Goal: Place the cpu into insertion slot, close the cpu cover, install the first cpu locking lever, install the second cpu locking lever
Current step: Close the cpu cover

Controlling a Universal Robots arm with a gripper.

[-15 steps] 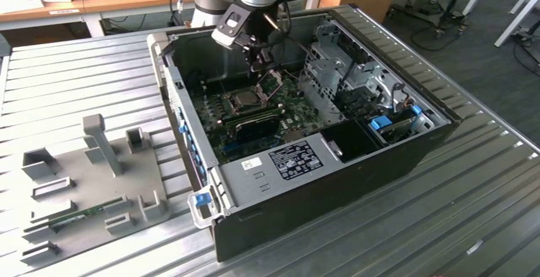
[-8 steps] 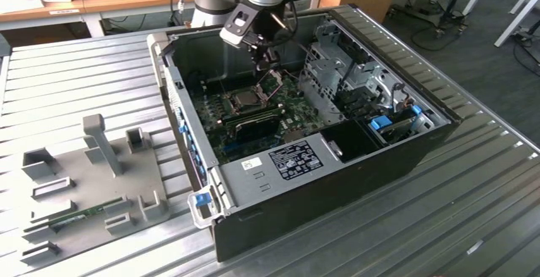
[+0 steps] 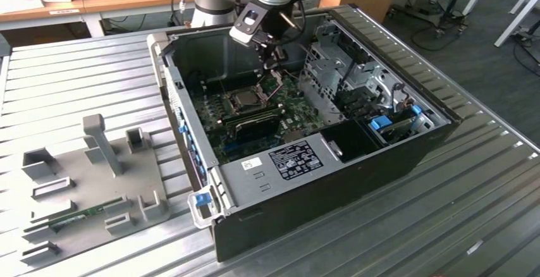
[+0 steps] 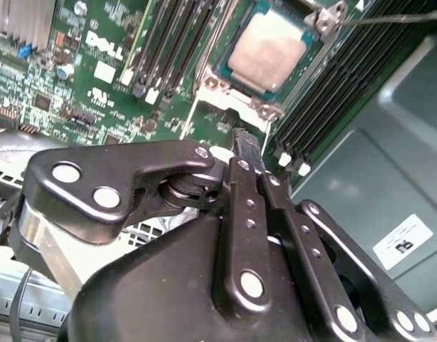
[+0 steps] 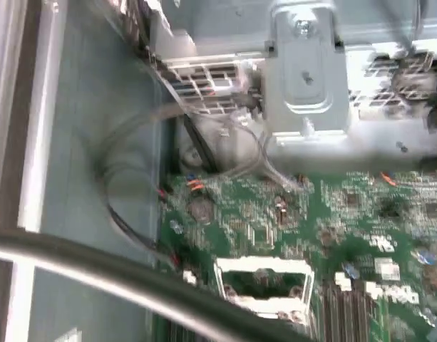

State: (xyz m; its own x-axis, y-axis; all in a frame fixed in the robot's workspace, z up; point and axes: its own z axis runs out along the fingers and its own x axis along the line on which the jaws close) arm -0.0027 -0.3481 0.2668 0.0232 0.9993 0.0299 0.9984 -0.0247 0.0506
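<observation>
The cpu lies flat in its socket on the green motherboard, dull grey top up, just beside the dark memory slots. I judge it light, thin and stiff, with a slick lid and a delicate underside. It is best held by two opposite edges and never pressed at an angle onto the socket contacts. A silvery frame hugs the socket's edge, which I take to be the cpu cover. It looks like stiff sheet metal on a hinge, best pushed at its free edge. Whether it lies fully down over the chip I cannot tell. A thin wire rod runs away from one corner of the socket, probably a locking lever, though its end is cut off. The gripper hangs near the socket without touching it, its jaws pressed together on nothing. Its own dark linkage hides the board beneath it. In the exterior view the gripper reaches down into the open computer case above the cpu. In the first wrist view a grey cable crosses in front, and the socket there is hard to make out.
</observation>
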